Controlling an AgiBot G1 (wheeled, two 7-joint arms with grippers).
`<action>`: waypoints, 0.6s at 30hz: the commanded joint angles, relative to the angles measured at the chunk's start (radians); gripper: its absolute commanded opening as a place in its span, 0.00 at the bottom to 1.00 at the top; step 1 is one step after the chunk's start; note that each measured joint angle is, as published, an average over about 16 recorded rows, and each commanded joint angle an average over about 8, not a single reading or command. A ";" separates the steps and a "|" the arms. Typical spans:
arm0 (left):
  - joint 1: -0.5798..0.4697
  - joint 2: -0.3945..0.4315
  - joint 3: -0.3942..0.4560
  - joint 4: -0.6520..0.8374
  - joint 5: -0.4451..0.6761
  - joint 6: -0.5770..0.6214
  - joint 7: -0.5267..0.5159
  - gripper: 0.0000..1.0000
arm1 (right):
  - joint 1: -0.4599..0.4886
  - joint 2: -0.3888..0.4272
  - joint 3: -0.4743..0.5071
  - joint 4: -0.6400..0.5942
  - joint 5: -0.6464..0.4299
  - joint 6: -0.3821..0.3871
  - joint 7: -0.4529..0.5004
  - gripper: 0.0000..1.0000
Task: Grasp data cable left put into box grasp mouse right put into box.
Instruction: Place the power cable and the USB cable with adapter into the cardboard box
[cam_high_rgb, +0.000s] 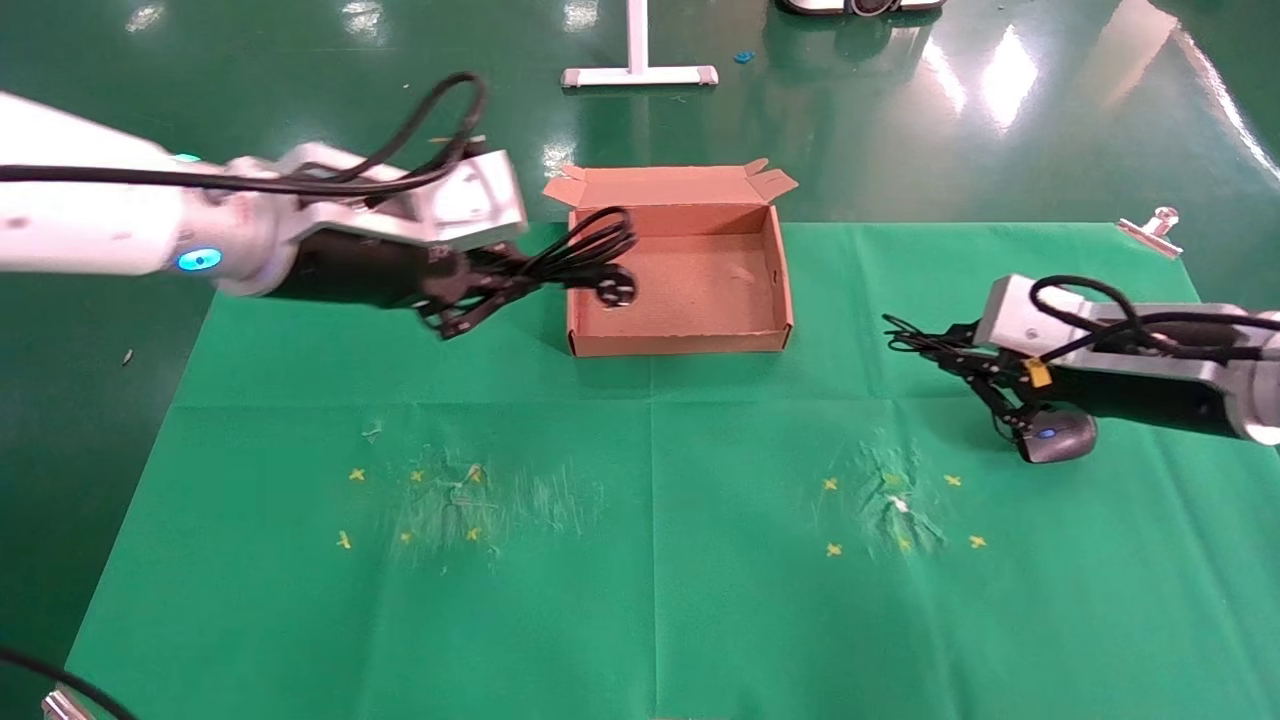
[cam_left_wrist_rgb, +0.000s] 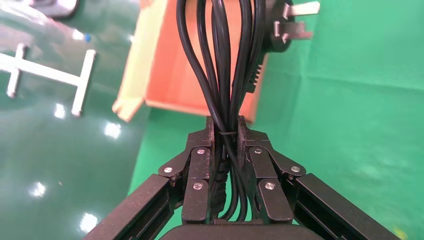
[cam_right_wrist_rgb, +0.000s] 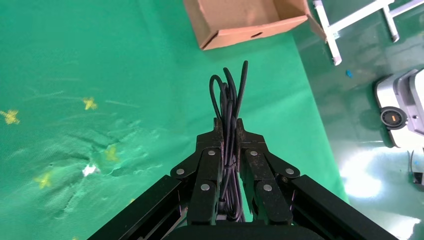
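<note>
My left gripper (cam_high_rgb: 500, 280) is shut on the bundled thick black data cable (cam_high_rgb: 585, 250) at the left wall of the brown cardboard box (cam_high_rgb: 770, 330). The loops and pronged plug (cam_high_rgb: 615, 288) hang over the box's left end. In the left wrist view the jaws (cam_left_wrist_rgb: 227, 127) pinch the cable (cam_left_wrist_rgb: 225, 65), with the box (cam_left_wrist_rgb: 170, 65) beyond. My right gripper (cam_high_rgb: 955, 350) is shut on the mouse's thin cord (cam_high_rgb: 910, 335), right of the box. The black mouse (cam_high_rgb: 1058, 438) sits below the gripper's body, close to the cloth. In the right wrist view (cam_right_wrist_rgb: 228, 125) only the cord (cam_right_wrist_rgb: 229, 92) shows.
A green cloth (cam_high_rgb: 650, 560) covers the table, with yellow cross marks at front left and front right. A silver clamp (cam_high_rgb: 1152, 228) grips the cloth's far right corner. A white stand base (cam_high_rgb: 640, 75) is on the floor behind the box.
</note>
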 joint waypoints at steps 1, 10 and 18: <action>-0.009 0.029 0.004 0.020 0.012 -0.026 0.018 0.00 | 0.007 0.006 0.006 -0.001 0.007 -0.002 -0.003 0.00; -0.004 0.258 0.033 0.346 0.017 -0.290 0.240 0.00 | 0.042 0.067 0.056 0.020 0.033 0.013 0.011 0.00; 0.012 0.319 0.183 0.498 -0.065 -0.466 0.386 0.50 | 0.076 0.122 0.094 0.043 0.078 -0.009 0.014 0.00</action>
